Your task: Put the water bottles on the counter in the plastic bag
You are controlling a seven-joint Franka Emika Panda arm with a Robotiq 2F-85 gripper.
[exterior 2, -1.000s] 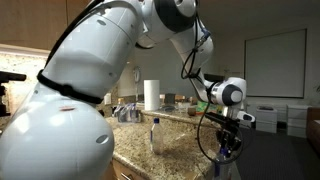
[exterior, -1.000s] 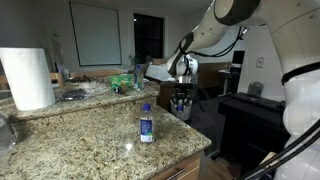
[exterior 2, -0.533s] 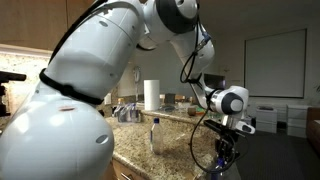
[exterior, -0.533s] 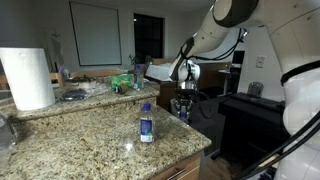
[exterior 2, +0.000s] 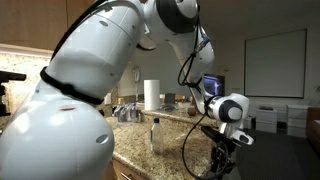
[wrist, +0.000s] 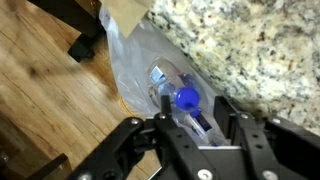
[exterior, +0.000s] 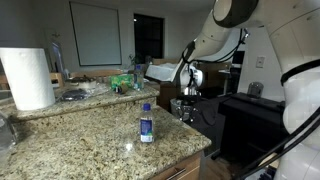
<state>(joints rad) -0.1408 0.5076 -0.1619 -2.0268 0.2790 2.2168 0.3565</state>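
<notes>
My wrist view gives me what neither outside camera does. The gripper (wrist: pixel 195 120) points down past the rounded edge of the counter (wrist: pixel 255 40) into the clear plastic bag (wrist: pixel 130 62). A water bottle (wrist: pixel 185 98) with a blue cap lies inside that bag, right between the fingers (wrist: pixel 232 112). The jaws stand about half open on either side of it, and I cannot tell whether the pads touch it. The bag sits against the counter's side over a wooden floor (wrist: pixel 40 100), with a tan cardboard-like piece (wrist: pixel 125 12) just beside it at the top edge. In both exterior views the gripper shows only as a dark shape low beyond the counter's end, in an exterior view (exterior: pixel 188 106) and in an exterior view (exterior 2: pixel 222 162). There its fingers are too small for me to read, and I can make out the bag only faintly, in one of them. What those views do give me is a second bottle (exterior: pixel 146 124) standing upright on the granite, well apart from the gripper, also seen in an exterior view (exterior 2: pixel 155 135). A tall paper-towel roll (exterior: pixel 28 78) stands on the raised ledge behind it. In an exterior view the robot's bulky white arm (exterior 2: pixel 70 110) fills the left and covers much of the counter, while in an exterior view a dark desk (exterior: pixel 255 112) stands past the gripper
</notes>
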